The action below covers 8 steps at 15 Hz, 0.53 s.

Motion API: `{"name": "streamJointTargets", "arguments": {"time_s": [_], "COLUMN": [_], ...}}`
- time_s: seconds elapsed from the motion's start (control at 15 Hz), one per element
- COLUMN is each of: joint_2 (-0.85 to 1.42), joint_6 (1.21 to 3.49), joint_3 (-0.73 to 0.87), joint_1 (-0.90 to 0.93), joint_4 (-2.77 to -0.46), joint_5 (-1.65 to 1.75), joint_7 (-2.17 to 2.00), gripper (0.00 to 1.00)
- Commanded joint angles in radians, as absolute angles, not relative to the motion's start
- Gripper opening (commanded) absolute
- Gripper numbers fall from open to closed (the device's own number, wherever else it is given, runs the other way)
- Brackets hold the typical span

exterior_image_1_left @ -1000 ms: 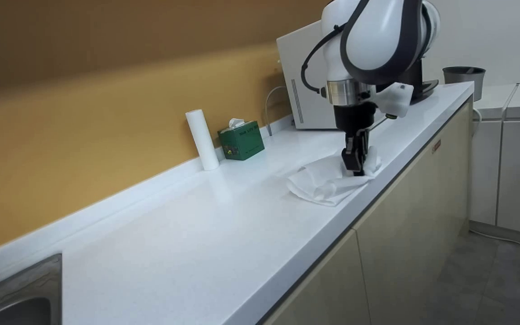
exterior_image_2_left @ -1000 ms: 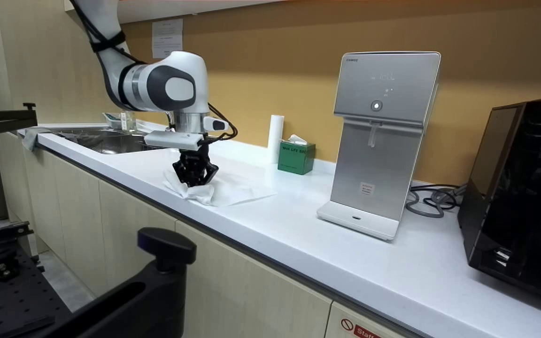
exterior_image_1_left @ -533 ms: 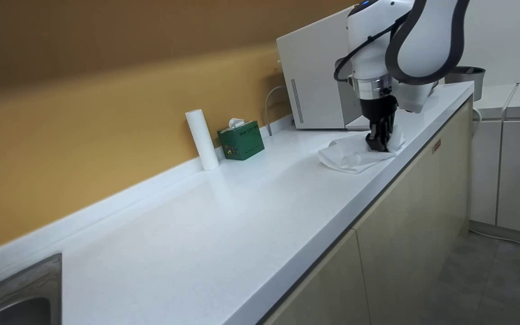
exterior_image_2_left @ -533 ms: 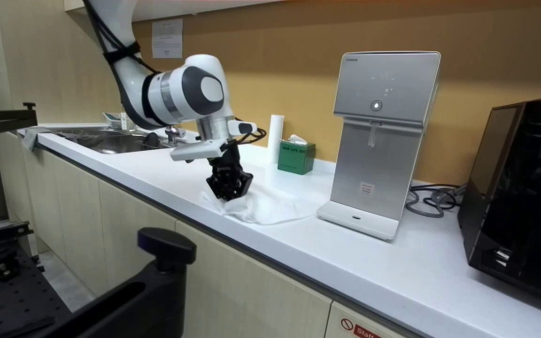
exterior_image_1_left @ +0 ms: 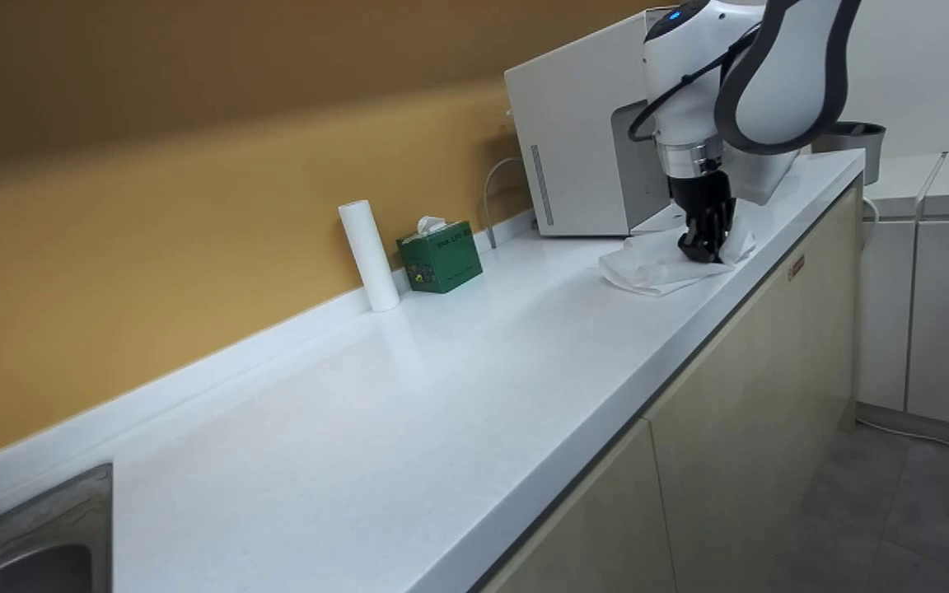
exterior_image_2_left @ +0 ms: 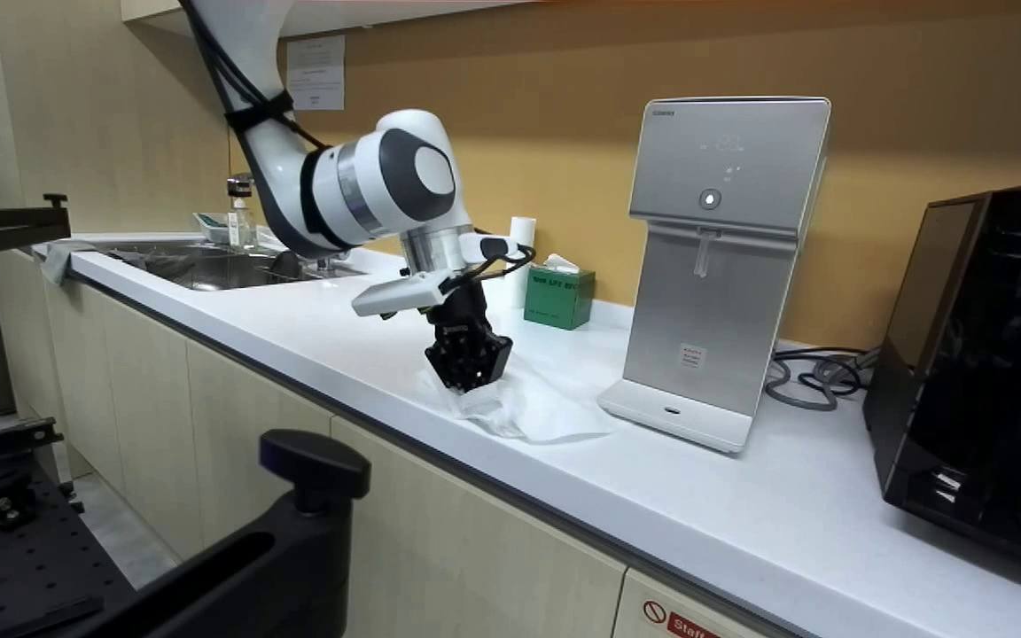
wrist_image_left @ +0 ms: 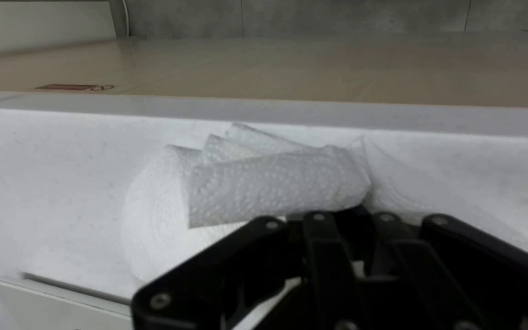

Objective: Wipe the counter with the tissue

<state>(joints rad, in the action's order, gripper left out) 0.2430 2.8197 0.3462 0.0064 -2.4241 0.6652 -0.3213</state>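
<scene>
The crumpled white tissue (exterior_image_1_left: pixel 647 268) lies on the glossy white counter (exterior_image_1_left: pixel 318 436) near its front edge. It also shows in an exterior view (exterior_image_2_left: pixel 550 412), spread toward the silver dispenser. My gripper (exterior_image_1_left: pixel 703 254) points down at the counter, with its jaws shut on the tissue; it also shows in an exterior view (exterior_image_2_left: pixel 468 383). In the wrist view the tissue (wrist_image_left: pixel 273 185) is folded and bunched in front of the gripper (wrist_image_left: pixel 346 213), and part of it lies flat on the counter (wrist_image_left: pixel 62 174). The fingertips themselves are hidden by the tissue.
A silver water dispenser (exterior_image_2_left: pixel 714 310) stands close beside the tissue. A green tissue box (exterior_image_1_left: pixel 441 257) and an upright white roll (exterior_image_1_left: pixel 370 255) stand by the wall. A black appliance (exterior_image_2_left: pixel 989 390) stands farther along. A sink (exterior_image_2_left: pixel 209 266) lies at the opposite end.
My gripper has moved along the counter, away from the sink and toward the silver dispenser. The tissue has slid along with it. The movement is smaller in the last half second.
</scene>
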Motion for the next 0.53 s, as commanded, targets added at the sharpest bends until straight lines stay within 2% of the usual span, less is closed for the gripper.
{"name": "streamJointTargets", "arguments": {"time_s": [0.0,0.47], "joint_2": [0.301,0.229], "joint_6": [2.823,2.827], "joint_3": [0.259,0.059], "joint_1": [0.015,0.004], "joint_4": [-2.44,-2.537], "joint_5": [0.596,0.284], "joint_7": [-0.314,-0.007], "gripper": [0.02,0.02]}}
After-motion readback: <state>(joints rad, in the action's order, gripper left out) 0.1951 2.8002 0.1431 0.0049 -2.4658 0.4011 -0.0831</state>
